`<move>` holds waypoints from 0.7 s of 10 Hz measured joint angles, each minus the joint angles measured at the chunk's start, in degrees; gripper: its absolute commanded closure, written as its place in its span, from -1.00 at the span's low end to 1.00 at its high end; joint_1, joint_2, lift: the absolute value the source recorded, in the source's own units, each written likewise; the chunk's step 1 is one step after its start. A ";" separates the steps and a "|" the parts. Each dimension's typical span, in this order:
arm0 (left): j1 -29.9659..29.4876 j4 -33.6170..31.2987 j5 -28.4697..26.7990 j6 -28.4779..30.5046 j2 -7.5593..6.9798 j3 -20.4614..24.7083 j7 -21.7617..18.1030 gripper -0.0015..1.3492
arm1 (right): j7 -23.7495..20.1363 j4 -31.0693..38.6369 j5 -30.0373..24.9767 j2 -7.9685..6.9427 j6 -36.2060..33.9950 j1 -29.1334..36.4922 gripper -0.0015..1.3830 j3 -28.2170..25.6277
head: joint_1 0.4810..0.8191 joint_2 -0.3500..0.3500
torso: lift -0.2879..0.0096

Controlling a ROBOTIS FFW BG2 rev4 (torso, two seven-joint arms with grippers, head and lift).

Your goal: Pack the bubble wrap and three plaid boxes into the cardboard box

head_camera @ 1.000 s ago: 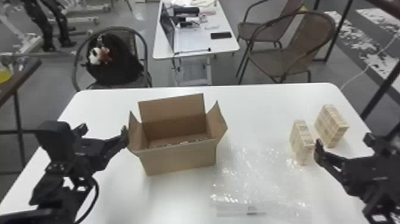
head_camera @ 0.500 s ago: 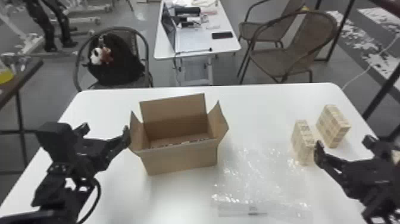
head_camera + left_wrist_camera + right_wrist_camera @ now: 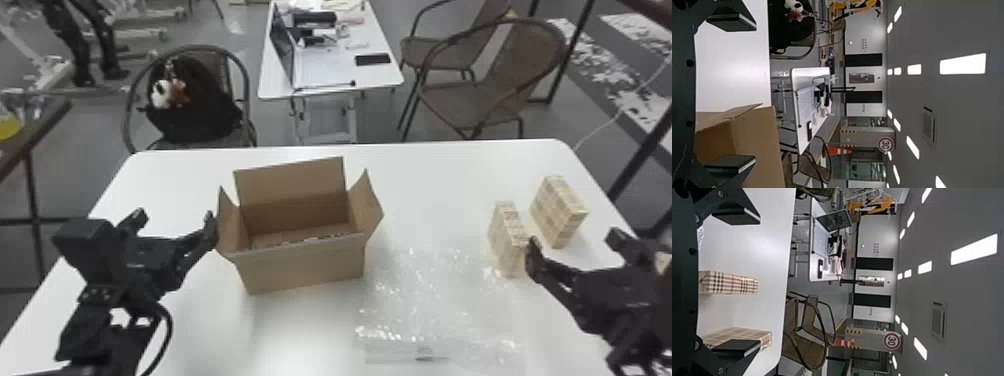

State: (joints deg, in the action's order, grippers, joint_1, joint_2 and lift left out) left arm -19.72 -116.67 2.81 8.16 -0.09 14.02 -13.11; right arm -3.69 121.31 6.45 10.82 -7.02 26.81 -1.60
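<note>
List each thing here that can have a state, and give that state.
Cardboard box: open at the top
Bubble wrap: spread out, unpacked
Nearer plaid box: upright, unpacked
Farther plaid box: upright, unpacked
Left gripper: open
Right gripper: open
Laptop: open

Bubble wrap [image 3: 425, 300] right of cardboard box [image 3: 305, 265]

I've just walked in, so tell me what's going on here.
Nothing is gripped: the robot's left gripper is open beside the open cardboard box, and the right gripper is open near two plaid boxes. Those and the spread-out bubble wrap are on the table, not yet packed.
</note>
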 measured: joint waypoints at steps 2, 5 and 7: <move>2.27 -2.08 1.74 11.65 0.00 0.18 -0.81 -0.81 | -0.13 0.14 0.22 0.11 -0.45 0.01 -0.73 -0.06 | 0.27 0.24 | 0.32; 8.52 -3.73 1.56 27.87 0.00 1.70 -3.85 -0.77 | -0.98 -0.13 0.71 0.57 -1.00 -0.73 -0.73 -0.01 | 0.27 0.24 | 0.32; 12.32 -3.74 -0.73 34.81 0.00 2.43 -6.37 -0.40 | -1.22 -0.40 0.82 0.57 -1.06 -1.13 -0.73 0.03 | 0.27 0.24 | 0.32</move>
State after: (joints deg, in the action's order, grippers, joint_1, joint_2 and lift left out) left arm -7.40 -120.40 2.08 42.97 -0.09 16.46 -19.48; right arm -4.91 120.92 7.27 11.39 -8.08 25.68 -1.58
